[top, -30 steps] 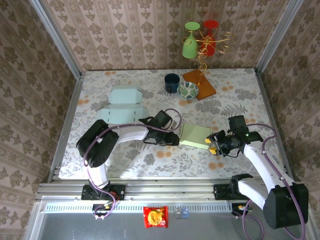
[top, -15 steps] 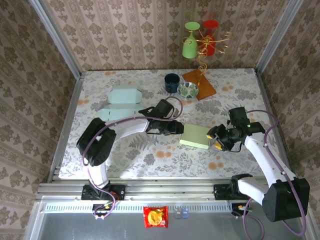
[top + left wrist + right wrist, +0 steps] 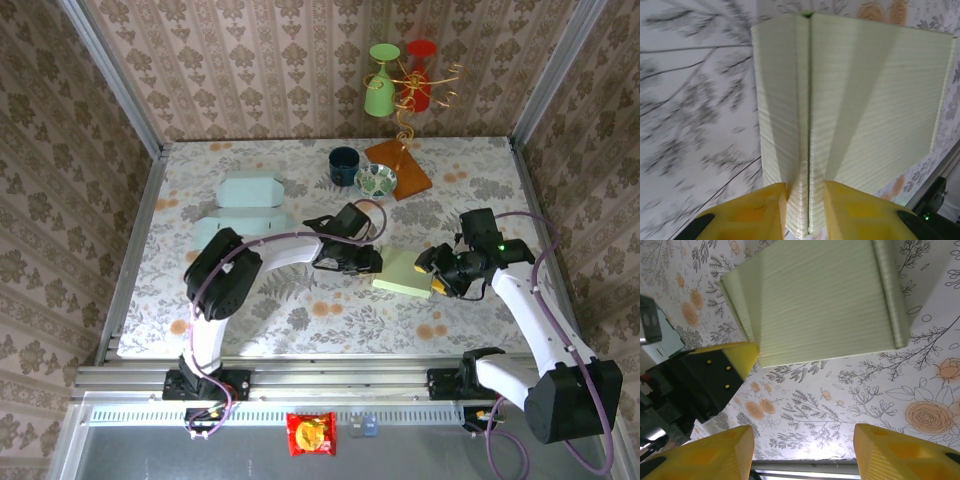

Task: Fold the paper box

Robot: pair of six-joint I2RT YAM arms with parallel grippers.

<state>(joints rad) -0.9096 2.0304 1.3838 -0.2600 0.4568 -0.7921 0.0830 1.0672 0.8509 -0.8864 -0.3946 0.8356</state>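
Two arms meet at the pale green paper box (image 3: 403, 274), lying flat right of centre on the floral bench (image 3: 290, 310). Left end effector (image 3: 805, 192) is nearly closed, its yellow fingers (image 3: 760, 205) pinching a raised fold ridge at the box's left edge. Right end effector (image 3: 804, 432) gapes wide just beside the box's right edge, gripping nothing. Back left, well apart: light blue box (image 3: 250, 189) and second light blue box (image 3: 240, 230). Dark mug (image 3: 344, 165) and patterned bowl (image 3: 376, 180) sit at the back.
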